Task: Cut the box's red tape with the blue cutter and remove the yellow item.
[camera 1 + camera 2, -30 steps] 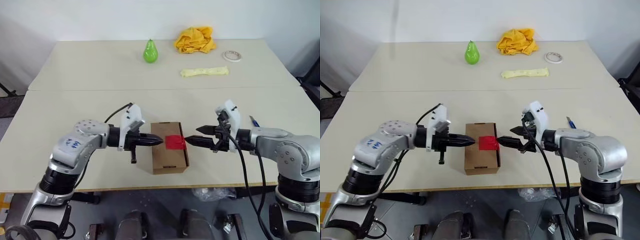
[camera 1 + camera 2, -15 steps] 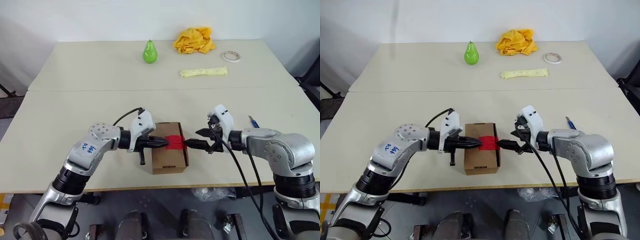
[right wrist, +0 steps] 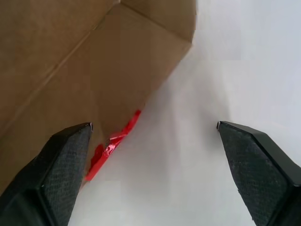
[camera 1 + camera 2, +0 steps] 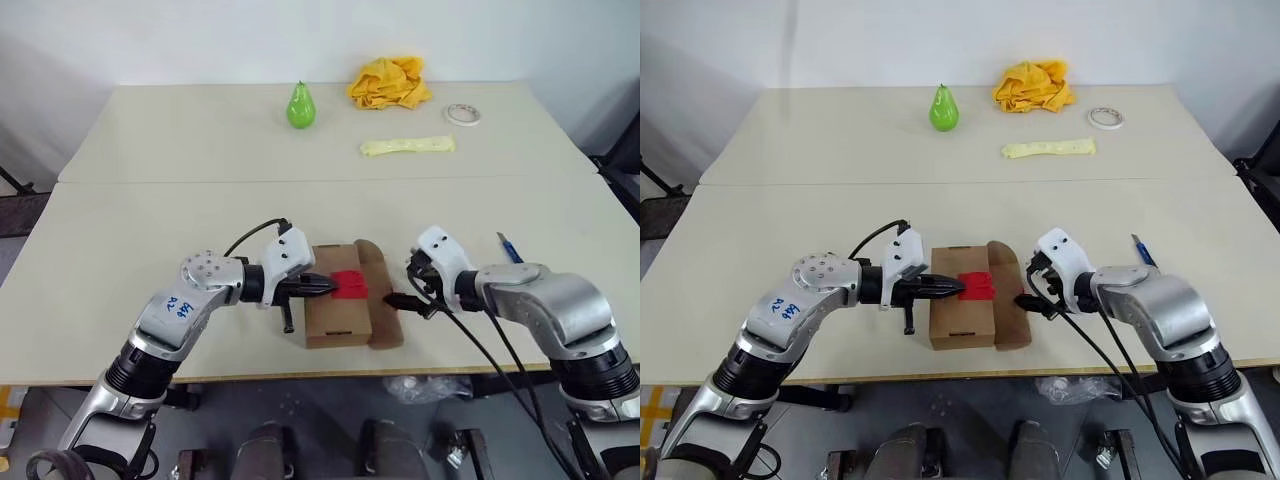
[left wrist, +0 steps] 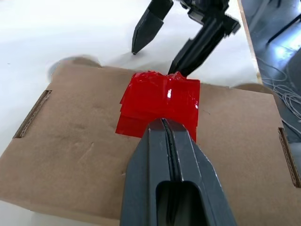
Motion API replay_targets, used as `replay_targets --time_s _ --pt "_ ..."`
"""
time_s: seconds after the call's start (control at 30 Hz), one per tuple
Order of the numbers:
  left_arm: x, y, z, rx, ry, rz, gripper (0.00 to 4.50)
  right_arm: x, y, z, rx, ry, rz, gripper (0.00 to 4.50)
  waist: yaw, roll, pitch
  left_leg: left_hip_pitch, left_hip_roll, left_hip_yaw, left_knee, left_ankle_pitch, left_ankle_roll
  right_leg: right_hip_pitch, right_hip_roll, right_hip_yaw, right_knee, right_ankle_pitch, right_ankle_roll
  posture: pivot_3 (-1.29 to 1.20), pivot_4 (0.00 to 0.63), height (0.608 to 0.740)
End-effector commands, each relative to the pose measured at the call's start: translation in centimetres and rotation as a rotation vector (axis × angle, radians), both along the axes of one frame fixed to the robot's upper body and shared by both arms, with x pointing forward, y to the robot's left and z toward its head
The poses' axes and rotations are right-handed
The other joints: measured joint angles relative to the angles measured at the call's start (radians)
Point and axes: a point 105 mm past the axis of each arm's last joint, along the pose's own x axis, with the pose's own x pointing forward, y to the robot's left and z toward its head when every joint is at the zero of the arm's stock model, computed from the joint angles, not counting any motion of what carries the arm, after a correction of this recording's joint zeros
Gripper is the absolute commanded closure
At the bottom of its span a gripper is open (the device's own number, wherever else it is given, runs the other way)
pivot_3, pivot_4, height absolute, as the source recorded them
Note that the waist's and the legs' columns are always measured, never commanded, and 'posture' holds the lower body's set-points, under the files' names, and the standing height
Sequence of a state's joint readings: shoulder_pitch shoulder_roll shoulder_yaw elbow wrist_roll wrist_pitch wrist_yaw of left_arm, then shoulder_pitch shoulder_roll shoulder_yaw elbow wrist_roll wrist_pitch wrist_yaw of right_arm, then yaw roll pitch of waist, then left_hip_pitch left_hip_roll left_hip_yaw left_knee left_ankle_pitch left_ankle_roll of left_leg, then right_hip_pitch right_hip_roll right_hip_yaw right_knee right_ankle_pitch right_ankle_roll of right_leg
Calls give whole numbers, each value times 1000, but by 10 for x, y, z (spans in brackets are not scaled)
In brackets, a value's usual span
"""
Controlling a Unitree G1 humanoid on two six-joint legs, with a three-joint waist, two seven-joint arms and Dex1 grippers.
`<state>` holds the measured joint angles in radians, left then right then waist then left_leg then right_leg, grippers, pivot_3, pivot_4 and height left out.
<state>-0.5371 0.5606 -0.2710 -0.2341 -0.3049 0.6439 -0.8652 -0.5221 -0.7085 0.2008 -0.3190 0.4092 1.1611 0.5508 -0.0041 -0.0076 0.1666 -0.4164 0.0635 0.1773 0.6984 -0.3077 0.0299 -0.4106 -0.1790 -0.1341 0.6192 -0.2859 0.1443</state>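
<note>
Table [image 4: 150, 200] carries the box [image 4: 335, 315] at its near edge. Risk: the box is light, and a sideways push from either arm could slide it off that edge; the red tape [image 4: 349, 284] looks crumpled, so it may re-stick. Left gripper [image 4: 325, 287], fingers together, tips resting on the tape's left side. Right gripper [image 4: 398, 299], fingers apart, just right of the opened side flap [image 4: 384, 300]. Blue cutter [image 4: 510, 247] lies far right of the box, unheld. Yellow cloth and a long pale yellow item lie at the table's far side.
</note>
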Motion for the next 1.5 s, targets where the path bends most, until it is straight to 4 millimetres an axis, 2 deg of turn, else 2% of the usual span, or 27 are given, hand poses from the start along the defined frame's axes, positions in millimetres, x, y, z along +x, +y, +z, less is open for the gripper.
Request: replay_targets --time_s 0.03,0.13,0.27,0.33,0.5,0.63,0.73,0.83,0.87,1.03,1.33,1.43,1.5 --pt "-4 8 -28 75 100 39 4500 2 1 -12 -25 -41 -12 65 0 -2 -1 2 0 0 -1 0 0 2 0 0 0 0 0 0 150 740" --pt "-1 12 -26 79 96 55 4500 -2 -5 -17 -67 -78 76 65 -1 -3 -2 7 1 1 -2 -1 -1 5 0 1 -3 -1 -1 0 150 740" --pt "-1 14 -27 93 91 42 4500 3 -7 15 204 39 84 65 -1 -3 -2 9 1 2 -4 -1 -1 7 0 1 -7 -1 -1 0 150 740" --pt "-1 13 -27 94 89 38 4500 4 -7 18 279 121 63 65 -2 -3 -2 9 1 2 -4 -1 -1 7 0 2 -6 -1 -1 0 150 740" --pt "0 13 -27 97 84 28 4500 12 0 6 440 354 23 65 -2 -2 -2 9 2 2 -6 -1 -1 6 1 1 -6 -1 -2 0 150 740" --pt "1 12 -27 96 83 20 4500 15 5 -7 471 454 27 65 -4 -2 -3 10 2 3 -6 -1 -1 6 1 2 -6 -1 -2 0 150 740" --pt "1 13 -26 96 81 18 4500 17 19 -10 496 529 62 65 -11 -3 -4 10 2 3 -6 -1 -1 6 1 2 -6 -1 -2 0 150 740" --pt "2 16 -26 97 82 28 4500 15 37 -8 507 591 132 597 -25 -3 -5 10 2 3 -6 0 -2 6 1 2 -3 -1 -2 0 150 740" --pt "2 17 -26 96 82 30 4500 14 40 -8 504 600 145 1014 -26 -3 -5 10 2 3 -7 0 -2 5 1 2 -1 -1 -2 0 150 740" --pt "1 21 -26 99 83 47 4500 18 52 -16 483 643 147 2529 -26 -3 -5 10 2 4 -8 0 -3 3 1 2 1 -1 -2 0 150 740" --pt "-2 31 -28 104 80 61 4500 19 60 -31 426 717 132 2529 -43 -3 -7 12 3 6 -10 0 -4 3 1 2 1 -2 -4 0 150 740" --pt "-6 32 -27 101 67 24 4500 19 62 -37 403 749 93 3123 -52 -3 -11 14 3 6 -13 1 -6 3 1 2 1 -2 -4 0 150 740" --pt "-7 33 -27 99 51 5 4500 19 59 -37 377 754 76 3795 -52 -2 -12 14 3 6 -14 1 -6 2 2 2 1 -3 -5 0 150 740"
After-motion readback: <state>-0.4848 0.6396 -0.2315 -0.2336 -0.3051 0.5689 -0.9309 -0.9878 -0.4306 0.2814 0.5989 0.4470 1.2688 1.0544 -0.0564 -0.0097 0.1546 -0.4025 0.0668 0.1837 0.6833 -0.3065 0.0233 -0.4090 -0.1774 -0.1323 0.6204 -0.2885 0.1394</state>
